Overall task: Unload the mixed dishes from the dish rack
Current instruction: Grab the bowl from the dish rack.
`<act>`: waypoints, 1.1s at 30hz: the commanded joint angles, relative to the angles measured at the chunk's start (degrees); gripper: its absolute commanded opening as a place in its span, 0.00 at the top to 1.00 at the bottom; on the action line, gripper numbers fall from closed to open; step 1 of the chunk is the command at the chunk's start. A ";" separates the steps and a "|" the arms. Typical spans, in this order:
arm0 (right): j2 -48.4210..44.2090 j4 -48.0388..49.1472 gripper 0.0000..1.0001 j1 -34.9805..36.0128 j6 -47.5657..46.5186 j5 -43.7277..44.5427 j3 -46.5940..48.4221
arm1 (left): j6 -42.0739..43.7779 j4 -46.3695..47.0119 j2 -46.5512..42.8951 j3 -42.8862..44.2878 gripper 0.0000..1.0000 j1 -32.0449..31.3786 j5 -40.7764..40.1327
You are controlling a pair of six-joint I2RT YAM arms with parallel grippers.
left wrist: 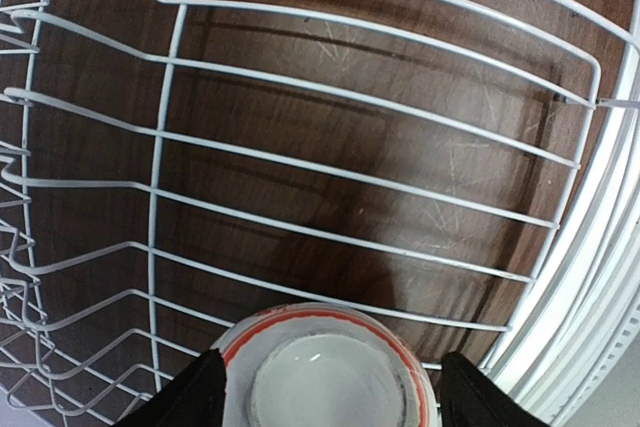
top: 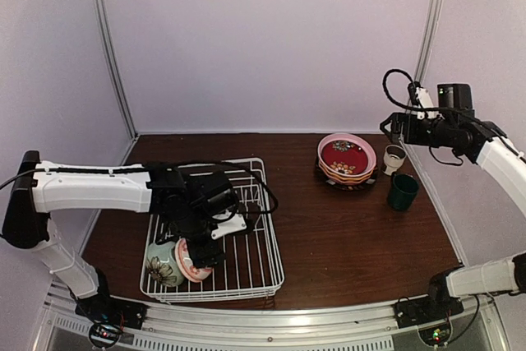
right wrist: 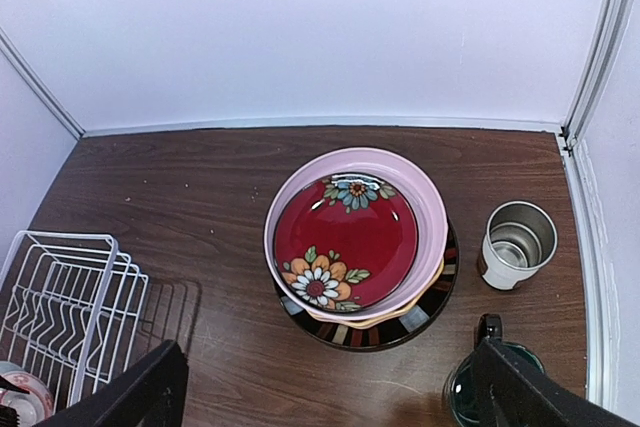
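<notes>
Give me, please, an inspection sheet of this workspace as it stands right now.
Surface: dark wooden table, scratched under the rack.
Job's things: white wire dish rack at near left, holding a pale-green floral bowl and a pink-white bowl. At far right are a plate stack topped by a red floral plate, a small white cup and a teal mug.
Clutter: nothing seen.
Grippers: left gripper straddles the pink-white bowl, grip unclear. Right gripper is open and empty, above the table.
Cables: left-arm cable loops over the rack. Right-arm cable loops above its wrist.
Surroundings: pale walls, metal rail at the near edge.
</notes>
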 commanded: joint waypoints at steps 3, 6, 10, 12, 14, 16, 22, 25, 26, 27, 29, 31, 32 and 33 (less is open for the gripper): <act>-1.02 5.02 0.00 0.34 3.99 -0.58 -0.62 | 2.14 -0.87 1.91 1.47 0.32 -0.69 -0.97; -1.01 5.62 0.00 0.35 4.16 -1.38 -0.83 | 2.32 -1.05 3.00 1.48 0.36 -0.85 -1.19; -1.54 6.81 0.00 0.32 4.33 -0.35 -2.05 | 2.41 -1.31 3.99 1.32 0.37 -1.16 -1.66; -1.71 6.77 0.00 0.26 4.15 0.00 -2.04 | 2.38 -1.48 4.23 1.39 0.38 -1.31 -2.05; -1.90 6.75 0.00 0.26 3.91 -0.43 -2.03 | 2.36 -1.80 4.32 1.45 0.39 -1.26 -2.30; -1.90 6.78 0.00 0.26 3.73 -0.92 -2.11 | 2.23 -2.11 4.48 1.44 0.41 -1.28 -2.59; -0.73 6.74 0.00 0.25 3.91 -3.91 -1.61 | 2.11 -2.42 5.84 1.34 0.40 -1.84 -4.55; 0.23 5.67 0.00 0.27 3.88 -4.51 -0.86 | 2.11 -2.67 6.22 1.30 0.39 -2.09 -4.90; 0.41 5.55 0.00 0.27 3.80 -4.62 -0.85 | 2.11 -2.71 6.34 1.26 0.39 -2.07 -5.02; 0.35 5.39 0.00 0.32 3.86 -4.73 -0.74 | 2.19 -2.71 6.50 1.17 0.39 -2.10 -5.10; 0.09 5.31 0.00 0.32 3.81 -4.66 -0.80 | 2.14 -2.74 6.83 1.36 0.41 -2.22 -5.44; -0.23 5.27 0.00 0.28 3.78 -4.39 -0.85 | 2.20 -2.80 6.99 1.68 0.44 -2.31 -5.56; -0.42 5.37 0.00 0.26 3.75 -4.42 -0.87 | 2.26 -2.76 7.00 1.76 0.47 -2.36 -5.56; -0.41 5.40 0.00 0.27 3.74 -4.69 -0.95 | 2.21 -2.77 7.05 1.89 0.49 -2.42 -5.75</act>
